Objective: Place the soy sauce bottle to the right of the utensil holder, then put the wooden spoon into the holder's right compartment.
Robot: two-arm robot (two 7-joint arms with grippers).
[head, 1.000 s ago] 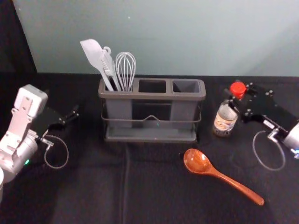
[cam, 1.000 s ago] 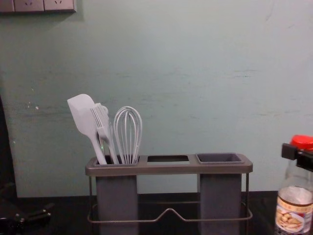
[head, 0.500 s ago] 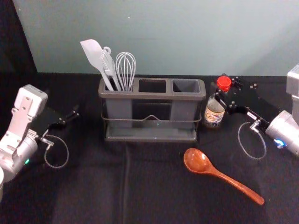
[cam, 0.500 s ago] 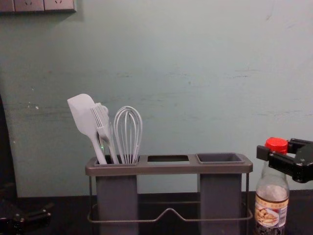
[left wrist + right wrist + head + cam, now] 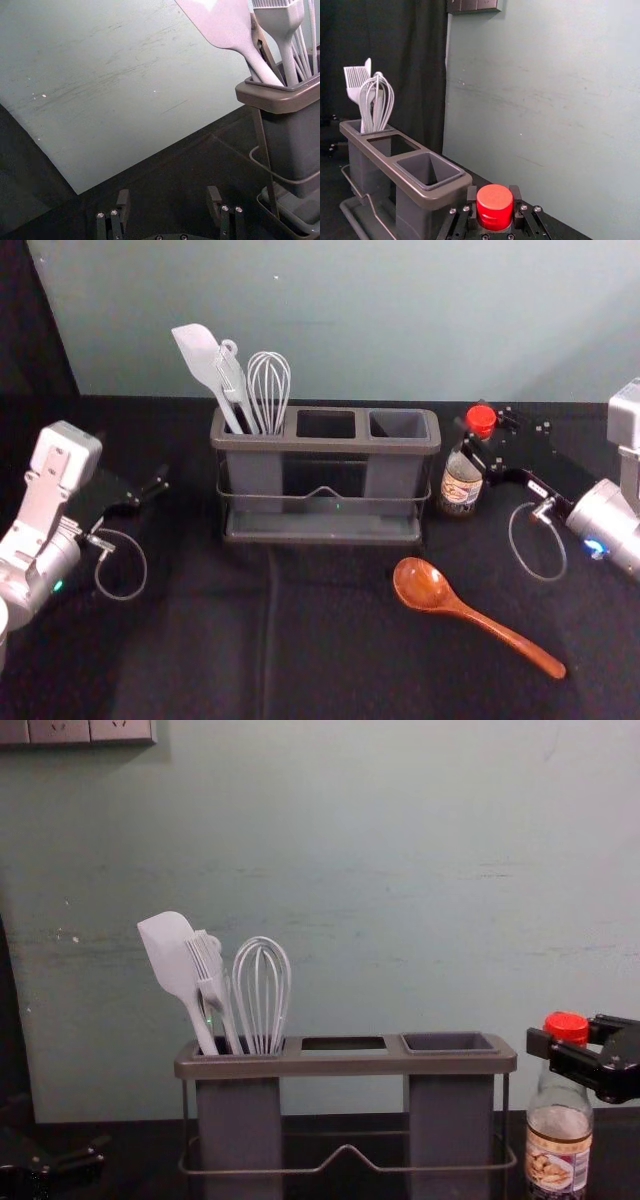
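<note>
Right claw point(image 5: 493, 192) grips soy sauce bottle point(image 5: 560, 1145) by the cap point(image 5: 481, 419), just right of holder point(image 5: 325, 446). Left claw point(image 5: 168, 195) idle, open, left of it. Risk: sideways pull-out before full release could snag cap, tip bottle.

With the wall point(image 5: 350, 320) at twelve o'clock from the utensil holder point(image 5: 310, 445), the spatula point(image 5: 203, 352), brush point(image 5: 206, 965) and whisk point(image 5: 269, 380) stood in its nine o'clock compartment. The soy sauce bottle point(image 5: 460, 482) was upright just beside the holder at three, between the right hand's point(image 5: 483, 433) fingers. The spoon point(image 5: 424, 586) lay on the tabletop point(image 5: 180, 660) between four and five, its handle pointing to four.
</note>
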